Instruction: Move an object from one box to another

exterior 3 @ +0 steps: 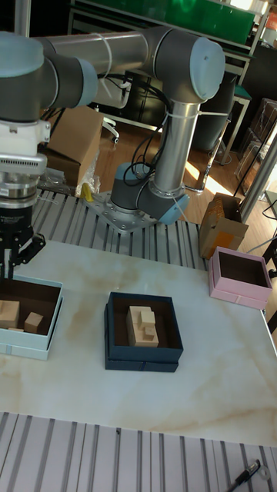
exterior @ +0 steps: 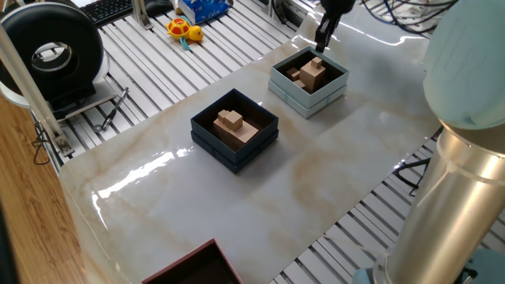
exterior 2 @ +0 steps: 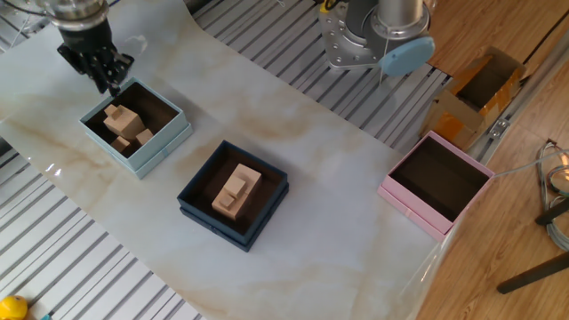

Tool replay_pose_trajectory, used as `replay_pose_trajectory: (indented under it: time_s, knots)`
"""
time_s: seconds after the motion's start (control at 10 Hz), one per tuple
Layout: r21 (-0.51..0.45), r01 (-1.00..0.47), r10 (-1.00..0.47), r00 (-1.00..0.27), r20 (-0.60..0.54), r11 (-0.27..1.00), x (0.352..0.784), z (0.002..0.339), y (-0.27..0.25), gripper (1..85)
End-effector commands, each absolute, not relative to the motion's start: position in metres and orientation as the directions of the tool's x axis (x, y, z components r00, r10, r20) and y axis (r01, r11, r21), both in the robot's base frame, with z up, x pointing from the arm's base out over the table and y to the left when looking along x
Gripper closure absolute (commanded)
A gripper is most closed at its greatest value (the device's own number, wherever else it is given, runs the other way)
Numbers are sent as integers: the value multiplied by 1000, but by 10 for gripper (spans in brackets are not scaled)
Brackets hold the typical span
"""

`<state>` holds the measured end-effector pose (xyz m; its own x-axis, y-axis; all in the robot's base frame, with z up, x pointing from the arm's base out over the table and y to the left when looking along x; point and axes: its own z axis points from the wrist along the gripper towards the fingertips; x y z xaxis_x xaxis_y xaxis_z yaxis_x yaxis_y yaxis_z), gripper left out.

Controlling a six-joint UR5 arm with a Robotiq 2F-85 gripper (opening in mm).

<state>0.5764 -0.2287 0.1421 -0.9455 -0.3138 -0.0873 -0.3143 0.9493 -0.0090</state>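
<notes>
The pale blue-grey box holds a big tan cube and, on top of it, the small wooden block, with two more small blocks beside it. My gripper hangs just above that box's far edge, closed, with nothing between its fingers. The dark navy box stands mid-table with only the stepped wooden block inside.
A pink box sits at the table's end, a cardboard box beyond it. The arm's base stands behind the table. A black reel and a toy lie around.
</notes>
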Motion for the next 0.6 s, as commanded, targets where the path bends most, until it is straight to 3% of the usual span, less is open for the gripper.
replay_pose_trajectory:
  time_s: [0.0,0.5]
  knots:
    - [-6,-269,-268,-960,-85,963,578,159,-225,843]
    - [6,-271,-270,-958,-99,962,588,166,-210,843]
